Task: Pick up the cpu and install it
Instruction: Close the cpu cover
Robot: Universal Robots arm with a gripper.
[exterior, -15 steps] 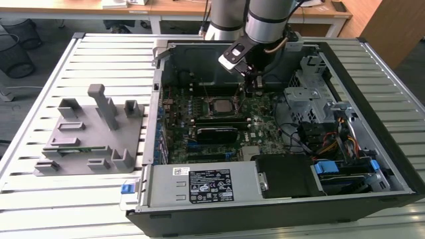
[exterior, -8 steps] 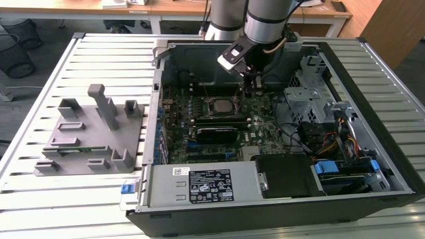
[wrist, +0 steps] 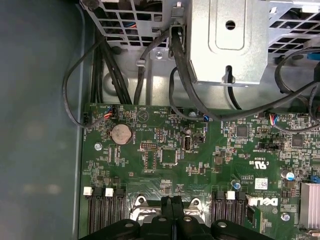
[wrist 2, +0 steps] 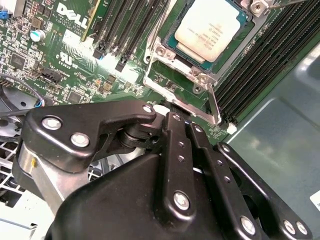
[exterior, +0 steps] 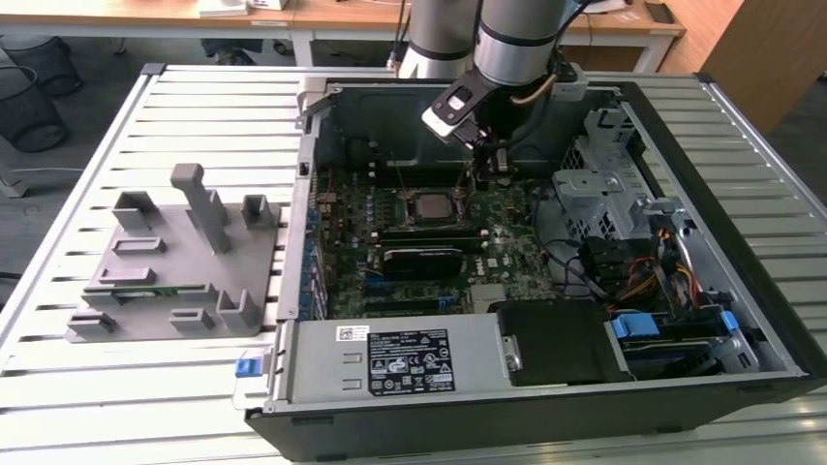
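Hovering low inside the open PC case, the gripper hangs over the motherboard, approx mid-board in the exterior view. Fingers are pressed together w/ just a hairline seam between them in the first wrist view, pinching nothing.

The cpu sits flat in its socket, silvery top up, w/ a darker rim showing round the edge. The second wrist view has it just past the fingertips, w/ a bright metal frame lying between cpu and gripper. The tips are right at that frame's near edge; can't tell if they touch it. Black memory slots run along both sides of the socket.

In the first wrist view a coin battery sits on the board beyond the tips, then black cables loop up to a grey metal drive cage.

In the exterior view the case lies on its side on a slatted table, w/ the power supply at its near end. A grey fixture block stands on the table at the exterior view's left, beside the case wall and well apart from the gripper.
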